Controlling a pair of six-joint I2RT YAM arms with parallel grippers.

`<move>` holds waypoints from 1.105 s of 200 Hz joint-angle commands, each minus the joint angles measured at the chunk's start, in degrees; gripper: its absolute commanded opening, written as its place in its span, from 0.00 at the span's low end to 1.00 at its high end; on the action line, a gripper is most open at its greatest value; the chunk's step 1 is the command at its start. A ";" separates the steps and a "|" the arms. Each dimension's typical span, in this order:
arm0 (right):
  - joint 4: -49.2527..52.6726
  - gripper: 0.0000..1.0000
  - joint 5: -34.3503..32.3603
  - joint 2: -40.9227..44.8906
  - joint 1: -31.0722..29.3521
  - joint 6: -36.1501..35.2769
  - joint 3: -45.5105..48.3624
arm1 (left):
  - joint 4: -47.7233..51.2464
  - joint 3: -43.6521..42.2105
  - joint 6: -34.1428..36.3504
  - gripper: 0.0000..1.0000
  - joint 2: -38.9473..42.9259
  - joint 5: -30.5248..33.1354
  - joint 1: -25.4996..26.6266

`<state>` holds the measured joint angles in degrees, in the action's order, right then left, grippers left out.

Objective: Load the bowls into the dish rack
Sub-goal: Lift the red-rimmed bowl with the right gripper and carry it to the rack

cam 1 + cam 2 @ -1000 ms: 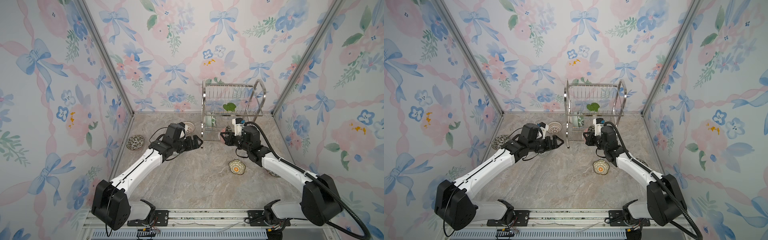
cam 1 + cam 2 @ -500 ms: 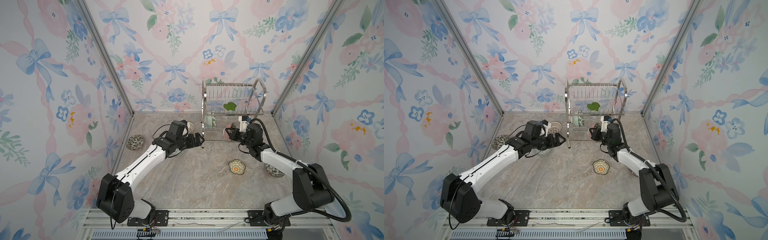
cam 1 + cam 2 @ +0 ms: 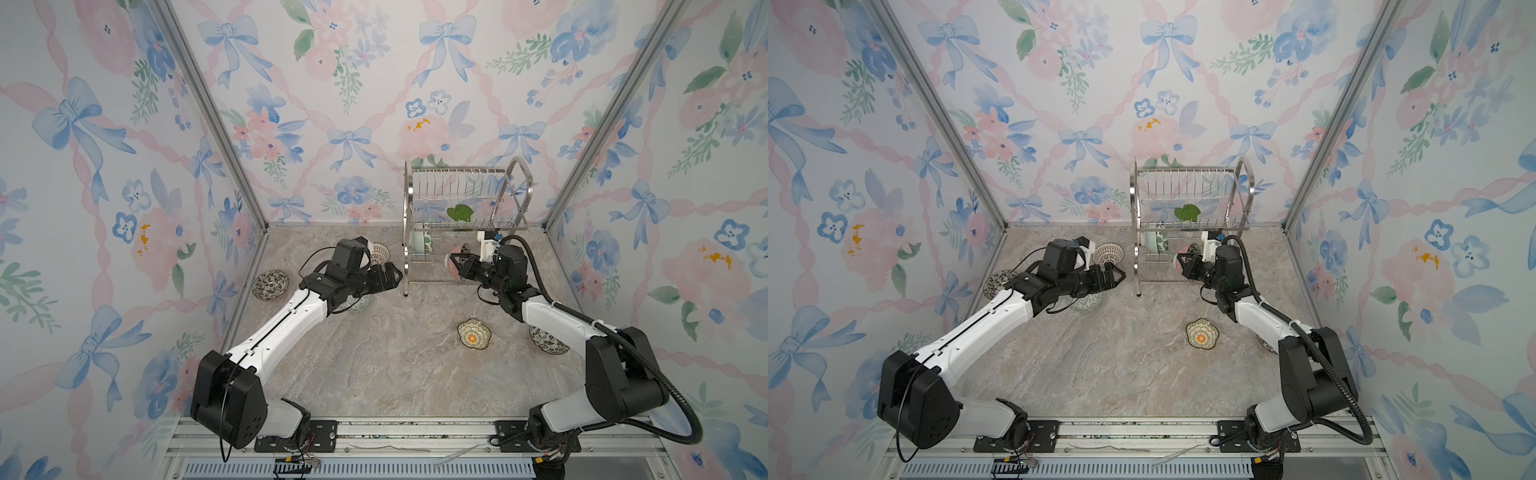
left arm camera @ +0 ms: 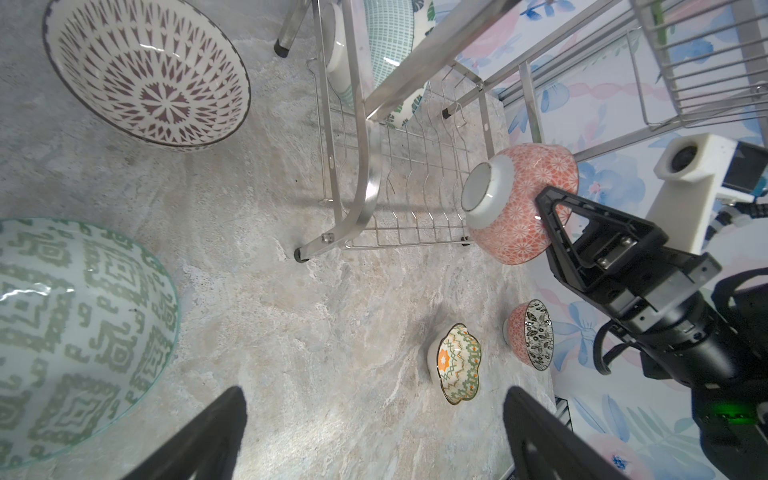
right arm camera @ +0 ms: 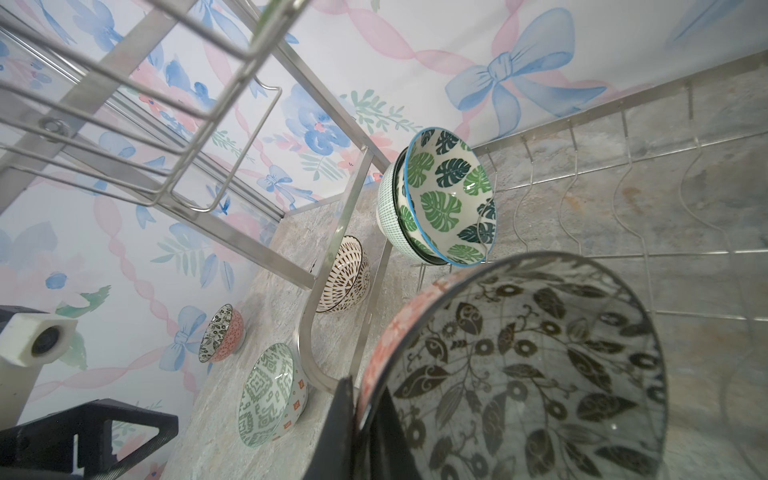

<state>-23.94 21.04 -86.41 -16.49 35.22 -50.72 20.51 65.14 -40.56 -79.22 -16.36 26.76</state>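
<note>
Right gripper (image 3: pixel 456 264) pinches the coral bowl (image 4: pixel 519 203) by its rim at the dish rack (image 3: pixel 409 216), lower tier, unseated. Left gripper (image 3: pixel 395 277) gapes, empty. Risk: bowl strikes wires, pivots in pinch, drops.

Toward dish rack (image 3: pixel 407 232), left arm (image 3: pixel 282 328) and right arm (image 3: pixel 557 318) extended low. At rack's left, left gripper (image 3: pixel 395 275) hovered level, jaws wide apart, empty, tips just short of front post. At rack's right, right gripper (image 3: pixel 456 262) pinched rim of dark floral bowl (image 4: pixel 519 199), bowl on edge beside lower tier.
</note>
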 commanded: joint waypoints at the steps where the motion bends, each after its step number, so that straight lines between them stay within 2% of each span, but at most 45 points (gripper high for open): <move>1: -4.22 0.00 -0.87 -0.57 -0.15 0.20 -2.44 | 0.83 -0.64 2.67 0.98 2.05 -1.16 0.11; 45: -11.63 0.00 -1.29 -5.88 -0.10 5.55 -3.69 | 0.83 0.21 3.48 0.98 -0.48 -1.52 0.26; 93: -17.64 0.00 -0.15 -12.51 0.88 8.03 -6.32 | 0.81 3.35 3.44 0.98 -3.85 -1.15 1.91; 149: -30.20 0.00 1.70 -19.57 3.12 14.98 -7.48 | 0.80 7.50 2.87 0.98 -6.51 0.24 3.49; 221: -35.09 0.00 1.43 -24.24 5.15 17.79 -9.94 | 1.11 8.12 0.75 0.98 -7.29 2.89 4.66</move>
<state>-51.44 21.89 -108.75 -12.27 51.53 -57.41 20.93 72.73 -39.05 -86.32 -15.14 30.85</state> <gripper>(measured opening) 0.098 0.980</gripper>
